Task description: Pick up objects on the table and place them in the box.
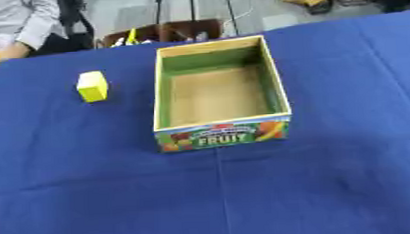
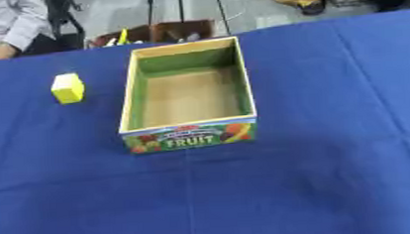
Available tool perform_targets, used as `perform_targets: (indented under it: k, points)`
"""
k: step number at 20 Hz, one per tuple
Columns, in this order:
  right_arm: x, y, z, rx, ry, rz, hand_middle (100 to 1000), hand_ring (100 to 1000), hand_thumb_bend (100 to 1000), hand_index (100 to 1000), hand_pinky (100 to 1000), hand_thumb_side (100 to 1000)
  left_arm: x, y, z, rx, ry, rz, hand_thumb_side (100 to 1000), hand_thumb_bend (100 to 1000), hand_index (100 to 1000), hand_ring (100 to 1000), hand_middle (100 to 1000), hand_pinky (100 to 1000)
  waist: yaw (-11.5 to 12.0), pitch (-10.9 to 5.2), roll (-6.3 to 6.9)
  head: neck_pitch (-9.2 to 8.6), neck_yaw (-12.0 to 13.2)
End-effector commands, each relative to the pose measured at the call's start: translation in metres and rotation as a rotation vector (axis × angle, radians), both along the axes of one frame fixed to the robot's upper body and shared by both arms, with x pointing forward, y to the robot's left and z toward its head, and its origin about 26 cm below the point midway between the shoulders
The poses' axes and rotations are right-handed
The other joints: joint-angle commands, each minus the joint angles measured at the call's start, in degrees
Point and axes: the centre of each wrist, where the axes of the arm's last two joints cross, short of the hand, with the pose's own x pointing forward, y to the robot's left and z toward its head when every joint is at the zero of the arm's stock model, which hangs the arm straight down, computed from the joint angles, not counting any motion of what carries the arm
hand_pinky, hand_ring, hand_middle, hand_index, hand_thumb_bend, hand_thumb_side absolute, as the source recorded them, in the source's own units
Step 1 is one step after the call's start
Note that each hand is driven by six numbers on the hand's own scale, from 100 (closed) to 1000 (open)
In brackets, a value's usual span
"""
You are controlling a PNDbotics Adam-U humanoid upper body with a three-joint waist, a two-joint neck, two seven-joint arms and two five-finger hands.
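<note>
Neither of our hands shows in either view, so we cannot tell how they stand. Reaching blind, we risk knocking the small yellow block point(image 1: 92, 86) away or bumping the box point(image 1: 159, 91). The block, lime-yellow with a paler top, stands upright on the blue tablecloth point(image 1: 333, 183), left of the empty box and apart from it.

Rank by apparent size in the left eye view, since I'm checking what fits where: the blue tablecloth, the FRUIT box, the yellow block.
1. Blue tablecloth, covering most of the view.
2. FRUIT box, open and empty.
3. Yellow block, left of the box and apart from it, clearly smallest.
</note>
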Motion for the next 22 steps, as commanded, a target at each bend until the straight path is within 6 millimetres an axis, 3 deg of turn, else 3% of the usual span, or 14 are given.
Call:
perform_targets:
  k: [1,7,13,22]
  points:
    - [-0.001,-0.001,0.008,-0.038,-0.018,0.007,516,777,100,646,677,546,0.006,0.025,0.024,0.126,0.078,0.007,938,594,883,607,700,473,-0.30,-0.83,0.06,-0.58,1.19]
    - [-0.001,0.001,0.008,-0.055,-0.019,0.027,515,776,100,646,677,554,0.029,0.054,0.038,0.220,0.273,-0.002,882,599,872,698,738,541,-1.84,-0.79,0.46,-1.55,2.64]
    - [0.000,0.002,0.009,-0.079,-0.014,0.041,514,779,100,646,680,561,0.048,0.071,0.034,0.316,0.494,0.039,839,605,913,729,745,586,-3.13,-0.55,1.29,-1.96,4.19]
    - [0.001,0.002,0.012,-0.105,-0.035,0.052,512,777,100,643,678,573,0.065,0.065,0.033,0.412,0.579,-0.046,650,886,992,771,831,643,-5.19,0.78,1.83,-3.62,4.03]
